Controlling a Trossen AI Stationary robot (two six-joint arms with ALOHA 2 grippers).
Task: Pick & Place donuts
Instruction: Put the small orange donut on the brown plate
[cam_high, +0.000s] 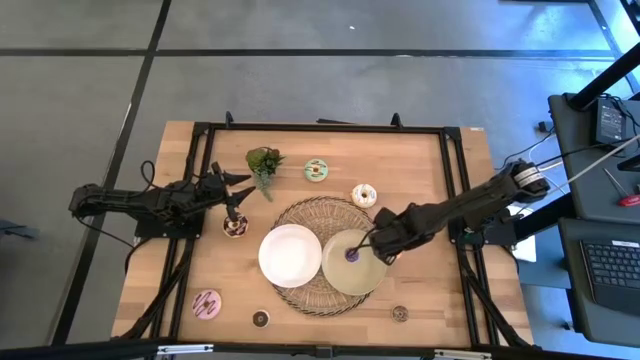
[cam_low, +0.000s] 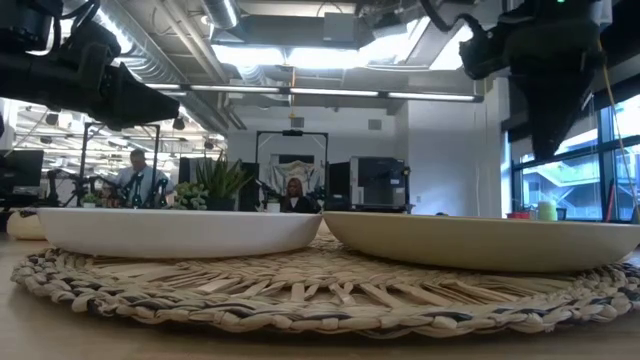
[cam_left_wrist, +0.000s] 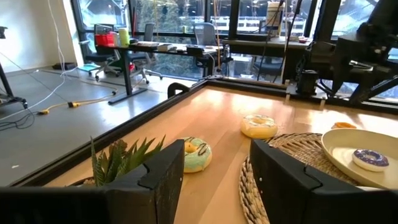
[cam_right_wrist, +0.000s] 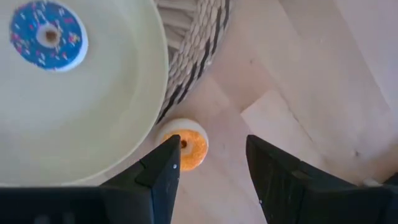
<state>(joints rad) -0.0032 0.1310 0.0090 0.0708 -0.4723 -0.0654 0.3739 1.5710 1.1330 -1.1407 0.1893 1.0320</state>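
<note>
A purple-iced donut (cam_high: 352, 255) (cam_right_wrist: 48, 35) lies flat in the pale-green plate (cam_high: 365, 275). My right gripper (cam_high: 378, 243) (cam_right_wrist: 211, 155) hovers open over that plate's right rim, above an orange donut (cam_right_wrist: 186, 148) lying on the table beside the plate. My left gripper (cam_high: 237, 205) (cam_left_wrist: 214, 168) is open above a brown donut (cam_high: 235, 227) left of the woven mat (cam_high: 320, 215). A mint donut (cam_high: 317, 170) (cam_left_wrist: 196, 154) and a cream donut (cam_high: 364, 195) (cam_left_wrist: 259, 126) lie toward the far edge. A pink donut (cam_high: 207, 304) and two small dark ones (cam_high: 261, 319) (cam_high: 400, 314) lie near the near edge.
A white plate (cam_high: 290, 254) (cam_low: 180, 230) sits beside the pale-green plate (cam_low: 480, 240) on the round woven mat (cam_low: 320, 290). A green plant sprig (cam_high: 263, 165) (cam_left_wrist: 118, 158) stands just beyond my left gripper. A black frame (cam_high: 330, 128) borders the table. People sit in the room beyond.
</note>
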